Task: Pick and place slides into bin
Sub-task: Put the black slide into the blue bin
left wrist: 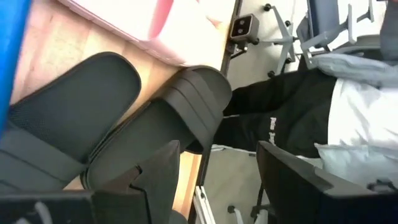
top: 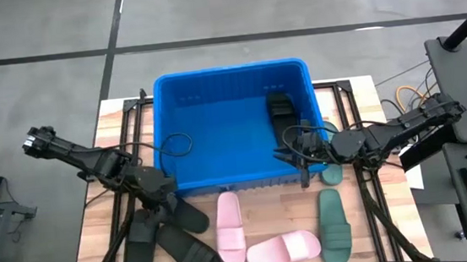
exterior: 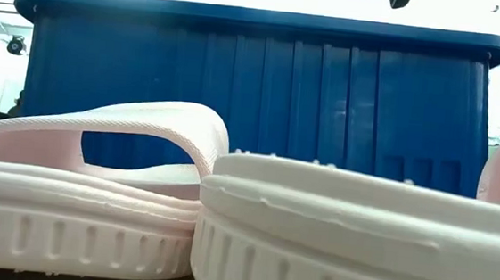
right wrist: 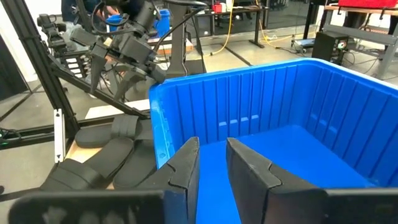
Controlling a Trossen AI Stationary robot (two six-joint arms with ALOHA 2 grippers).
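Right pincer (top: 303,154) sits over the bin's (top: 166,137) near-right corner, at roughly 4 o'clock of the tub. In its wrist view the two fingers stand close together with only a narrow slot between them and nothing in it: nearly clenched, empty.

Left pincer (top: 160,188) hangs at about 8 o'clock of the bin, just outside its near-left corner and above the cluster of black slides (top: 162,235). Its wrist view shows the fingers spread apart, released, with one black slide's (left wrist: 168,124) strap directly beyond them and a second black one (left wrist: 68,118) alongside, partly overlapped.

State of the count: one black slide (top: 281,114) lies inside the bin against its right wall. Still on the counter (top: 99,244): three black at 7 o'clock, two pink (top: 230,229) at 6 o'clock, one green (top: 334,228) at 5 o'clock, and what looks like the second green (top: 332,173) half hidden under the right arm; I would not swear to that one.

Handling judgement: foam, so light and soft; it will squash under the fingers and spring back. The flat sole is wide and awkward to span. The arched strap stands clear of the sole, as the low view shows on the pink pair (exterior: 97,146), and offers a thin band to pinch. Taking the strap near its middle should keep the slide hanging level. Surface looks matte, probably not slippery.
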